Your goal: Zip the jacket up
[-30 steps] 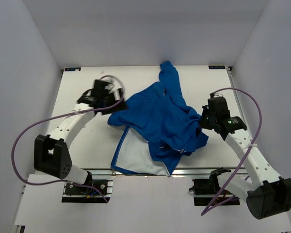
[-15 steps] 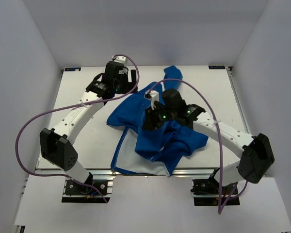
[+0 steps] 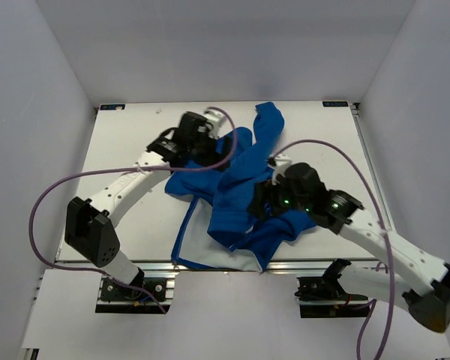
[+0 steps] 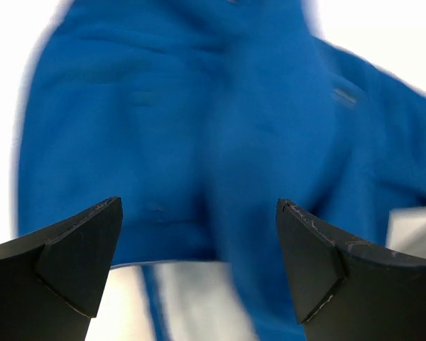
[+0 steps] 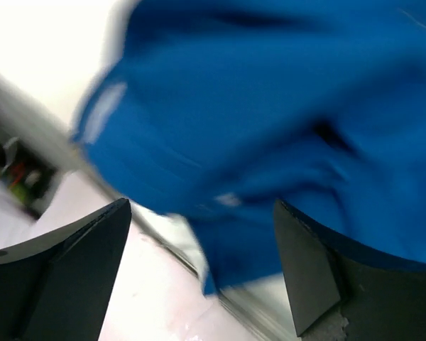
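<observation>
The royal-blue jacket (image 3: 240,187) lies crumpled mid-table, one sleeve (image 3: 267,121) stretching toward the back and its pale lining (image 3: 210,244) showing at the near edge. My left gripper (image 3: 212,147) hovers open over the jacket's back-left part; its wrist view shows blue fleece (image 4: 220,128) and lining (image 4: 192,298) below the left gripper (image 4: 199,263), nothing between the fingers. My right gripper (image 3: 259,202) is open above the jacket's near-right folds. The blurred right wrist view shows the right gripper (image 5: 202,266) over the jacket (image 5: 270,128), holding nothing. I cannot make out the zipper.
The white table (image 3: 127,195) has grey walls on three sides and a metal rail (image 3: 210,264) along its near edge, which the jacket's hem reaches. Purple cables (image 3: 52,195) loop from both arms. The rail (image 5: 163,234) also shows blurred in the right wrist view.
My right gripper carried the jacket's right side leftward over the middle, then opened and drew back toward the near right. My left arm swung right, over the jacket.
</observation>
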Action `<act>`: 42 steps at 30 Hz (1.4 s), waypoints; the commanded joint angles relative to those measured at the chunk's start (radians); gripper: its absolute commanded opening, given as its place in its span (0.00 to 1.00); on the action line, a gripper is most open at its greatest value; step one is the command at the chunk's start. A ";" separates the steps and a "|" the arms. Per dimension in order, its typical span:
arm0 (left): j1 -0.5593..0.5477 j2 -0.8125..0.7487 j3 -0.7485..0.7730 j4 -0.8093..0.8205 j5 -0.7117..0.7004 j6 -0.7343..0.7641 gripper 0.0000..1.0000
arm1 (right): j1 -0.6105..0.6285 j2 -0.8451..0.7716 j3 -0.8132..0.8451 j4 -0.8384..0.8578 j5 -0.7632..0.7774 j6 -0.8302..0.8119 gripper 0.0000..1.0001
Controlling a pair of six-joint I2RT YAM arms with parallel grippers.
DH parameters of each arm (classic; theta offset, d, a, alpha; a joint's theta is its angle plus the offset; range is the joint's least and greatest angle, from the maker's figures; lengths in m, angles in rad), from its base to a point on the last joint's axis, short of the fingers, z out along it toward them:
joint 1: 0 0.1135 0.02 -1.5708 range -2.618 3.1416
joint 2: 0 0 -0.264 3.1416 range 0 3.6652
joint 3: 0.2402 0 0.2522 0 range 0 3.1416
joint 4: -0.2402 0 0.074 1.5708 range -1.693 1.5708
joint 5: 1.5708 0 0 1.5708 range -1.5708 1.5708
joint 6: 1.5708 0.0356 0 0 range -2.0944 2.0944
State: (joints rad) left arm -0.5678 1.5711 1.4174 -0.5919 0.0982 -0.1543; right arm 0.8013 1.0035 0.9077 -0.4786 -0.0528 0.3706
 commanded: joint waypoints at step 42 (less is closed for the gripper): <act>-0.346 -0.104 0.232 0.204 -0.647 0.067 0.00 | -0.363 -0.121 0.160 0.130 0.363 -0.031 0.00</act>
State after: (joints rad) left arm -0.9184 1.6424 1.5612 -0.5236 -0.4286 -0.1013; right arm 0.4442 0.9710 0.9409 -0.4805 0.2813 0.4133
